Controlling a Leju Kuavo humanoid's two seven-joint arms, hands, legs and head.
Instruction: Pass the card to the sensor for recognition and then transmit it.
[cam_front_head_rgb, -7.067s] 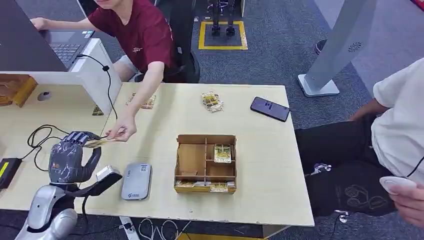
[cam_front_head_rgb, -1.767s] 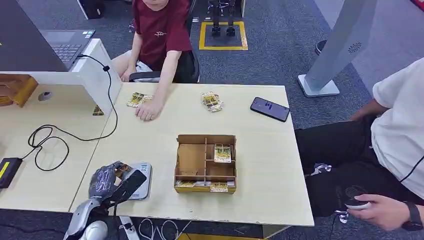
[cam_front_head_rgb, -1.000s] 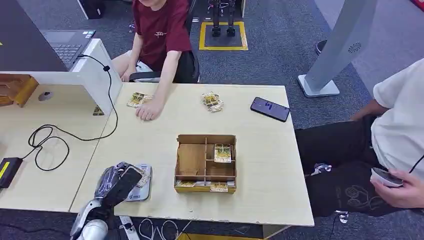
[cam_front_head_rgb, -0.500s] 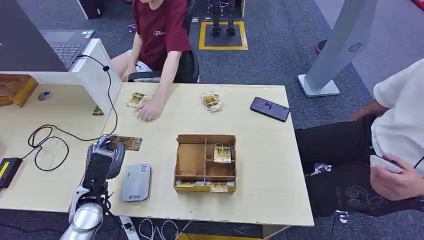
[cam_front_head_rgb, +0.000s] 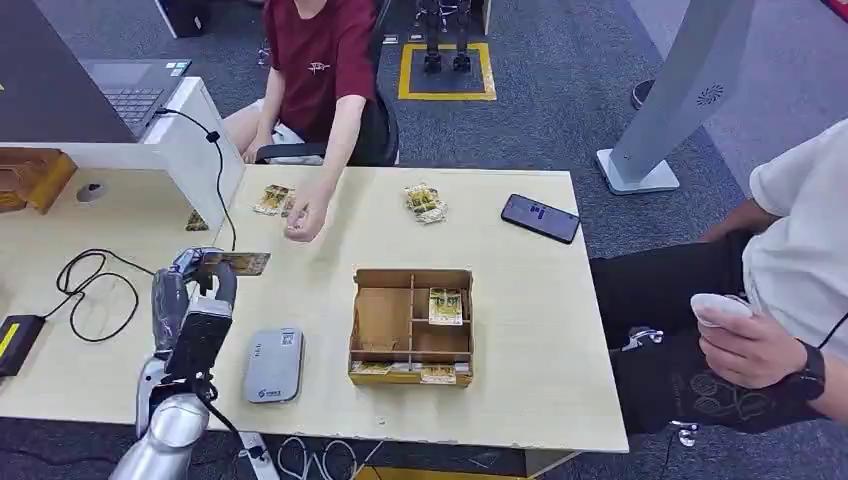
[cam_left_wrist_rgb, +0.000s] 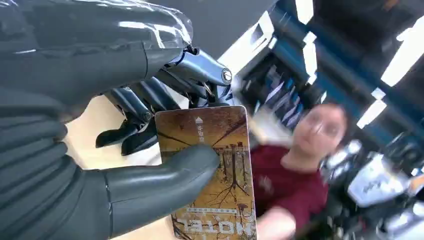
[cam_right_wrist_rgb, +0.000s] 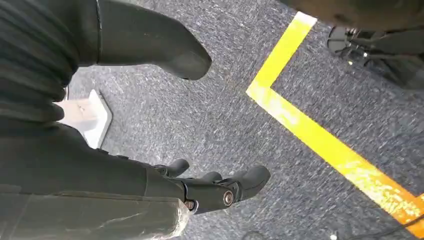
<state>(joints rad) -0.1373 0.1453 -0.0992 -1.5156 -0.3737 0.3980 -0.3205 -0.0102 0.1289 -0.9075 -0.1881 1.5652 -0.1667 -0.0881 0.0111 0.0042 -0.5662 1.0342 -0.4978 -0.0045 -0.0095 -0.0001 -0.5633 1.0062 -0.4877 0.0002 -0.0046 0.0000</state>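
Since half a second back, the left hand (cam_front_head_rgb: 190, 285) has lifted further off the grey sensor (cam_front_head_rgb: 273, 363) and swung toward the person in the red shirt, whose own hand (cam_front_head_rgb: 305, 222) has come up off the table (cam_front_head_rgb: 520, 300) and is now reaching out. So the scan looks done to me and this is the hand-over part.

The card (cam_front_head_rgb: 238, 263) is pinched by one end between the thumb and the darker fingers, held up above the table with its free end sticking out toward the person. It's a thin, flat hotel key card, so I'd guess it's nearly weightless, stiff and glossy enough to slide if the pinch loosens. Holding it by the one end seems right, since that leaves plenty of bare card for the person to grab.

From the head view you get the layout: sensor to the right of the hand, wooden organiser box (cam_front_head_rgb: 411, 326) off to the side. The left wrist view is where you see the thumb (cam_left_wrist_rgb: 165, 172) lying across the printed face. The right hand (cam_right_wrist_rgb: 150, 185) hangs over the carpet, holding nothing, fingers loosely apart.
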